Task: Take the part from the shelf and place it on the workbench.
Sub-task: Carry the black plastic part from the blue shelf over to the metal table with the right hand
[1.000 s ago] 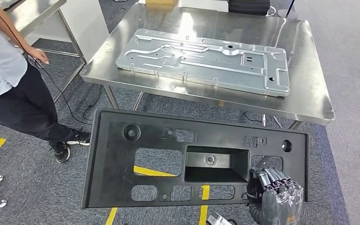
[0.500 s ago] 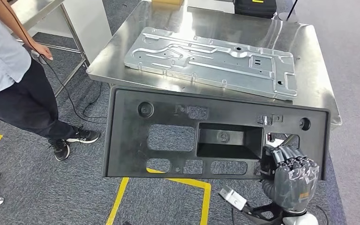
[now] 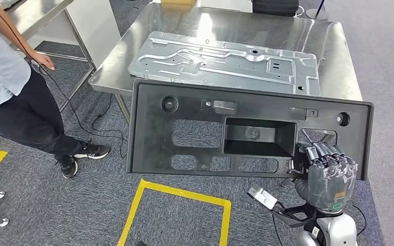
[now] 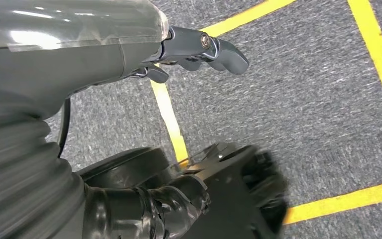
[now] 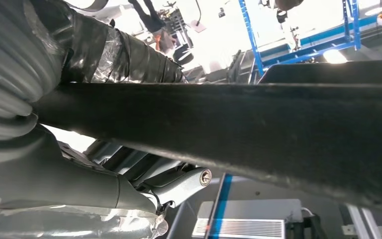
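The part is a large black plastic panel with several cut-outs and a deep rectangular pocket. My right hand grips it at its near right corner and holds it up flat in the air. Its far edge overlaps the near edge of the steel workbench in the head view. In the right wrist view the panel's edge runs across the picture, with my fingers wrapped over it. My left hand hangs over the carpet and holds nothing, its fingers loosely extended.
A stamped grey metal plate lies in the middle of the workbench top. A person stands at the left beside a second steel table, with a cable trailing on the floor. Yellow tape marks the grey carpet below the panel.
My view of the workbench has hardly changed. My right hand has carried the panel up and forward, from below the bench's edge to overlapping it.
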`<action>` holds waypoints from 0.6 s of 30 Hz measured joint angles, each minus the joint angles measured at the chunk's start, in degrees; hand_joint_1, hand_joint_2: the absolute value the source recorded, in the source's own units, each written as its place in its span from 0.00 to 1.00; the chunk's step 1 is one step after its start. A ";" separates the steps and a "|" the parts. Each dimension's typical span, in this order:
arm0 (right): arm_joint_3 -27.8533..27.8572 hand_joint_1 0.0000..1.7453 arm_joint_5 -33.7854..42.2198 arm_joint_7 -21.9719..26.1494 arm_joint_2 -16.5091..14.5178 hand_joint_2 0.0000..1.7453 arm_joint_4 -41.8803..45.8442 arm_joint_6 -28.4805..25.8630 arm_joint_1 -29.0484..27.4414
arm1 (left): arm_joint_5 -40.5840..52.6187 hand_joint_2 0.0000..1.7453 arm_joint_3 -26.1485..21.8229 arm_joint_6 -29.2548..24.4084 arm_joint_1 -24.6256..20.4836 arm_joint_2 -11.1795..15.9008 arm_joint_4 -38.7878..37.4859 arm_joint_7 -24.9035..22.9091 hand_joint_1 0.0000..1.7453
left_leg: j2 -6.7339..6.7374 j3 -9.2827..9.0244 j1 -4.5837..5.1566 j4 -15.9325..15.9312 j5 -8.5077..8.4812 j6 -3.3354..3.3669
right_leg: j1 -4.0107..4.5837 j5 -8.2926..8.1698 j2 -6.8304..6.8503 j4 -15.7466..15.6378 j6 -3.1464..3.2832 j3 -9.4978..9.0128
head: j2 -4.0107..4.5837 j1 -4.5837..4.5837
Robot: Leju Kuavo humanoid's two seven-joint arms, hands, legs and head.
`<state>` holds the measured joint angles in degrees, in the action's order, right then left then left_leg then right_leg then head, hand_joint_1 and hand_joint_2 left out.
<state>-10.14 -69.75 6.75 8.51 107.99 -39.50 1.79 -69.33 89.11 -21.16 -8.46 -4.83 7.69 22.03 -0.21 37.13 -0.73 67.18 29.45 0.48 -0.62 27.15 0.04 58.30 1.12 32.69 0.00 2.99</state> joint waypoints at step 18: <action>-0.58 1.00 -0.01 -1.25 1.61 1.00 -0.98 -0.07 0.94 | -0.07 1.00 0.00 0.07 -0.15 -0.01 0.00 -0.05 0.00 | -0.20 -4.49 0.19 -8.51 -2.17 1.68 | -0.64 -0.15 -0.14 1.62 -2.78 1.42 | 0.00 0.10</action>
<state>-10.73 -69.75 5.51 10.12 107.01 -39.57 2.73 -69.40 89.11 -21.09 -8.61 -4.84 7.69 21.98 -0.40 32.64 -0.54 58.67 27.29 2.16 -1.27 27.00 -0.10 59.92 -1.66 34.10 0.00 3.10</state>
